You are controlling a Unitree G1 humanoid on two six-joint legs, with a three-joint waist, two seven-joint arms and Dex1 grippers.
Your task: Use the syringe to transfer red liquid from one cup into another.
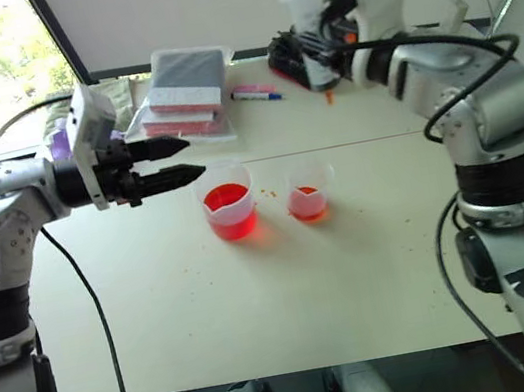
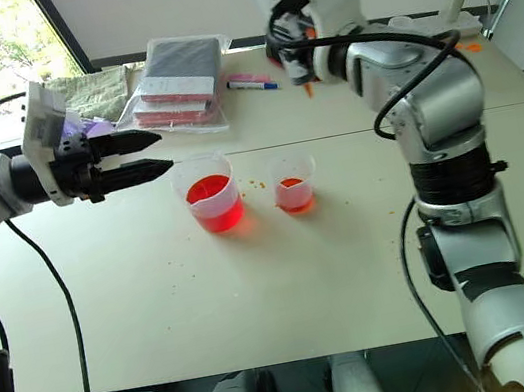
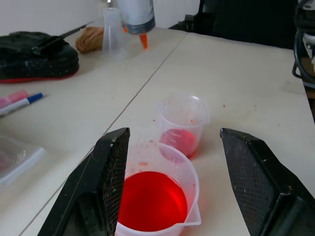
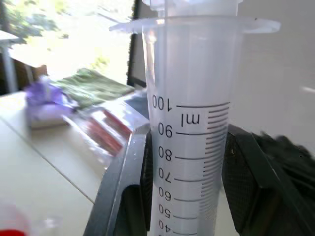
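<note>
Syringe (image 1: 310,20) lifted over the table (image 1: 211,307), tip down

Large clear plastic, clamped upright by the right gripper (image 4: 184,191), presumably for dipping; the left gripper (image 1: 180,161) waited spread beside the wider spouted beaker (image 1: 230,210) of red liquid (image 3: 152,200).

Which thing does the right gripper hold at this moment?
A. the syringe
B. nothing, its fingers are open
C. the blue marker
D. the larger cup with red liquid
A: the right gripper is shut on the clear barrel of the syringe, raised above the table with its orange tip pointing down.
</note>
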